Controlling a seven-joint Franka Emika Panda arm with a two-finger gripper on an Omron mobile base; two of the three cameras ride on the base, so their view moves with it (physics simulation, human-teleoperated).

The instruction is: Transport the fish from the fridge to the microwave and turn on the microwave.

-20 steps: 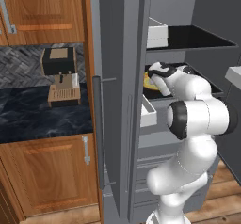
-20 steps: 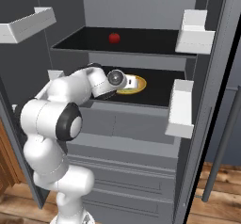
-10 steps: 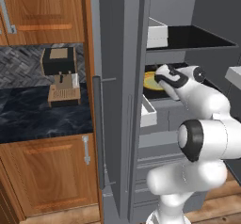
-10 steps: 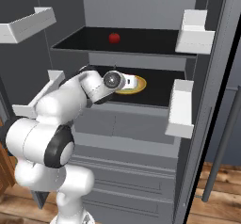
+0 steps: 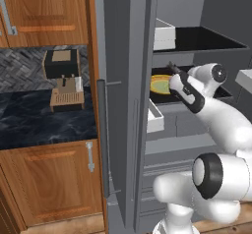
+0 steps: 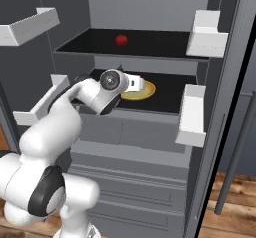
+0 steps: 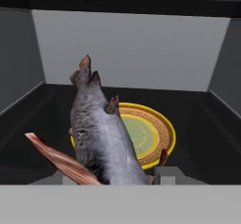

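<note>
My gripper point(image 7: 115, 178) is shut on the fish point(image 7: 101, 133), a grey fish with a pinkish tail that points up and away from the hand. It hangs above the near edge of the round yellow plate point(image 7: 153, 133) on the black middle shelf of the open fridge point(image 6: 150, 12). In the left base view the gripper point(image 5: 178, 79) is just inside the fridge point(image 5: 123, 105), in front of the plate point(image 5: 160, 84). From the right base view the hand point(image 6: 134, 84) covers part of the plate point(image 6: 145, 91). The microwave is out of view.
A small red fruit point(image 6: 121, 40) lies on the upper shelf. White door bins point(image 6: 192, 114) stick out on both sides of the opening, and grey drawers point(image 6: 135, 132) sit below the shelf. Left of the fridge door are a dark counter point(image 5: 39, 125), a coffee machine point(image 5: 61, 66) and wooden cupboards point(image 5: 54, 179).
The arm has folded, with its elbow swinging down and toward the base. The hand has drawn back a little from the plate toward the fridge's front, the fish in it.
</note>
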